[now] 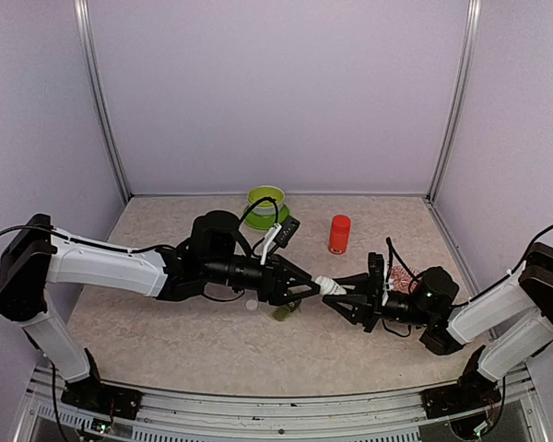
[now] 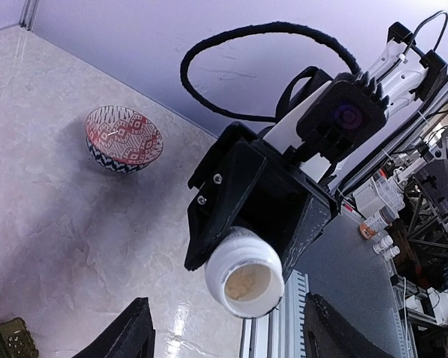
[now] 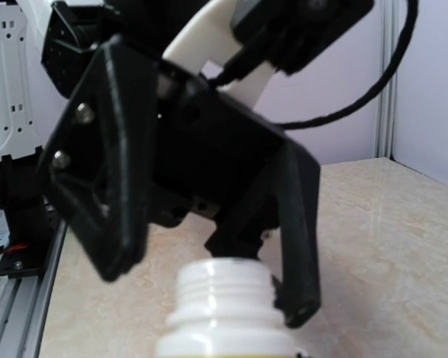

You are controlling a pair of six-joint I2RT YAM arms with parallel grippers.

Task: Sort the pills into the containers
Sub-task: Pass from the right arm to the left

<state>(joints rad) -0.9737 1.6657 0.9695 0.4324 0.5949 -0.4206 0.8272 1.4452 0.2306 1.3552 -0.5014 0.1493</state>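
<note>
The sorting has barely begun, by the look of it. The right gripper (image 1: 343, 295) has its fingers (image 2: 216, 224) clenched on a white pill bottle (image 2: 245, 280), held on its side above the tabletop (image 1: 166, 350) with the open mouth turned toward the left arm. The cap is off, the bare threaded neck shows in the right wrist view, and pale pills sit inside.

The left gripper (image 1: 304, 287) meets the bottle mouth with its fingers (image 2: 131, 332) spread to either side of it, grasping nothing.

The containers (image 1: 284, 311), a short dark green strip, lie on the tabletop just below where the two grippers meet. No pill is visible in them, though the strip is too small here to tell whether its lids are up. So opening the bottle looks done, and moving the pills across is all left to do.

No brand or writing can be read on the white pill bottle, the red bottle (image 1: 339, 234) or the patterned bowl (image 2: 124, 138).
</note>
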